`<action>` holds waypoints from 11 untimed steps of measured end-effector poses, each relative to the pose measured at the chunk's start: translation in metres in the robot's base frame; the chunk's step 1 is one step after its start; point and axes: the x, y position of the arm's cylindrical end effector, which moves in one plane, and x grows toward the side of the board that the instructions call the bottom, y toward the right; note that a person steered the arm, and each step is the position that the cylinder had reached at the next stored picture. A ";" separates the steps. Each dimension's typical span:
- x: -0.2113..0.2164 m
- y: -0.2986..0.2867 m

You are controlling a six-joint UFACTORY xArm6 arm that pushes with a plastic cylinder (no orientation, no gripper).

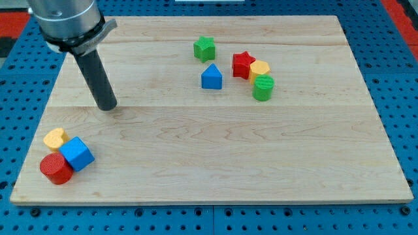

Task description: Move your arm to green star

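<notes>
The green star (204,47) lies near the view's top, about midway between the left and right sides of the wooden board (215,150). My tip (107,106) rests on the board at the view's left, far to the left of the star and lower. A blue block with a pointed top (211,77) sits just below the star. Nothing touches my tip.
A red star (242,64), a yellow block (259,69) and a green cylinder (263,87) cluster right of the green star. At the bottom left sit a yellow heart-like block (55,138), a blue cube (77,154) and a red cylinder (55,169).
</notes>
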 end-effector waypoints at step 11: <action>-0.201 0.174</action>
